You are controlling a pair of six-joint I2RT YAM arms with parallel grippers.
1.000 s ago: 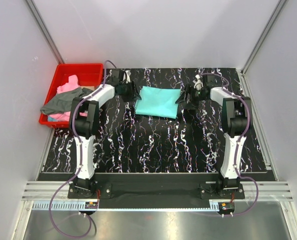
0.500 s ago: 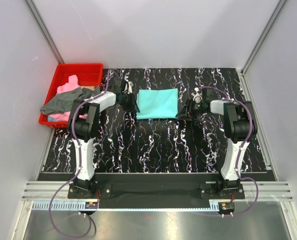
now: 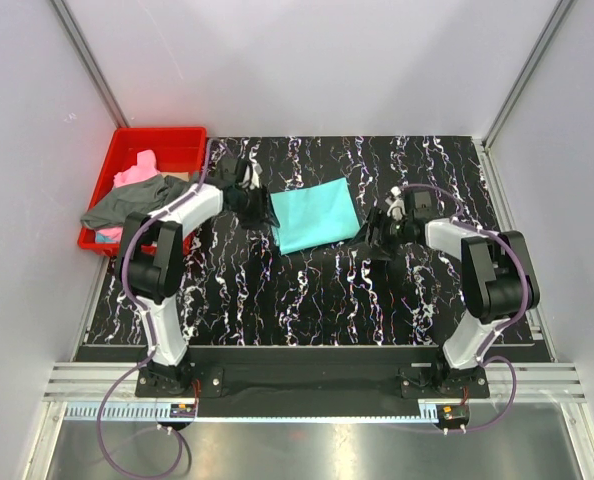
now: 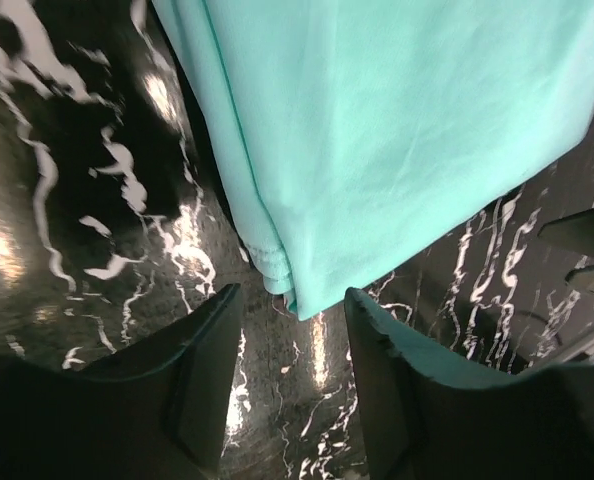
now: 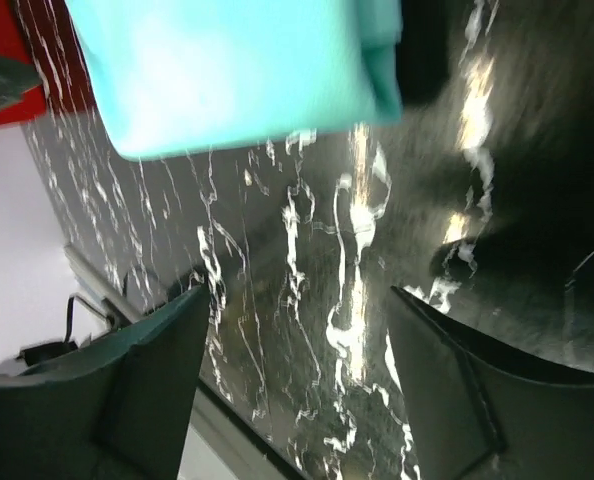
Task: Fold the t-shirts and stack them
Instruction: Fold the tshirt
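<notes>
A folded teal t-shirt (image 3: 317, 213) lies askew on the black marbled mat (image 3: 307, 300). My left gripper (image 3: 260, 208) sits at its left edge, open. In the left wrist view the teal t-shirt (image 4: 397, 130) has its folded corner just at the mouth of the left gripper (image 4: 292, 293), unclamped. My right gripper (image 3: 377, 232) stands open off the shirt's right near corner. The right wrist view shows the teal t-shirt (image 5: 237, 70) beyond the right gripper (image 5: 299, 295), with only mat between the fingers. A pink t-shirt (image 3: 137, 172) and a dark grey t-shirt (image 3: 127, 203) lie in the bin.
The red plastic bin (image 3: 182, 140) stands at the mat's back left corner, with the grey shirt lying across its left rim. Grey walls close in the back and both sides. The arm bases stand on a black rail (image 3: 317, 375) at the near edge.
The teal shirt has turned, its right end now farther back than its left. The right gripper has drawn back toward the near side, off the shirt. The left arm has shifted slightly.
</notes>
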